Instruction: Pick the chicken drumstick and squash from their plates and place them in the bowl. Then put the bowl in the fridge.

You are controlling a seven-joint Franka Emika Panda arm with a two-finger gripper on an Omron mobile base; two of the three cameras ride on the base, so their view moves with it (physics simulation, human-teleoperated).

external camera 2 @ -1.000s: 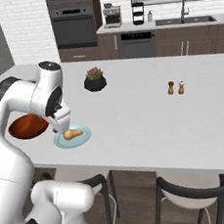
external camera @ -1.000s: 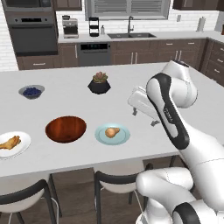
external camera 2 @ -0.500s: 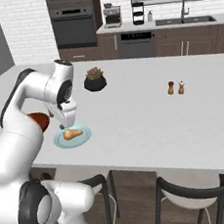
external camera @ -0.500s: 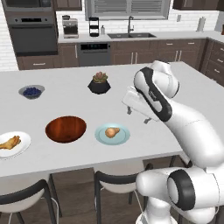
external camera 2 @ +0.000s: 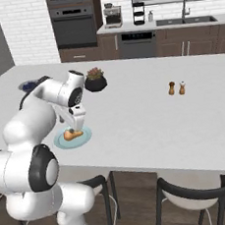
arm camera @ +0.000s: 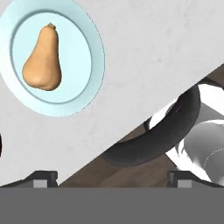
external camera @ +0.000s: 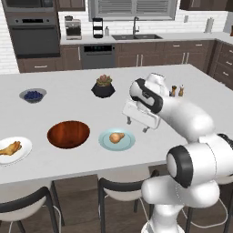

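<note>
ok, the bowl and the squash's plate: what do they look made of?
Bowl: looks like wood, dark reddish-brown with faint grain and a slight sheen. Plate: probably glazed ceramic, though plastic is possible; smooth pale blue-green, raised rim, no pattern. Squash on it: smooth matte tan skin.

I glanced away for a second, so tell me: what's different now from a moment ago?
The gripper has swung left toward the pale blue-green plate with the squash, jaws open, holding nothing. The squash, wooden bowl and drumstick on its white plate lie as before.
</note>
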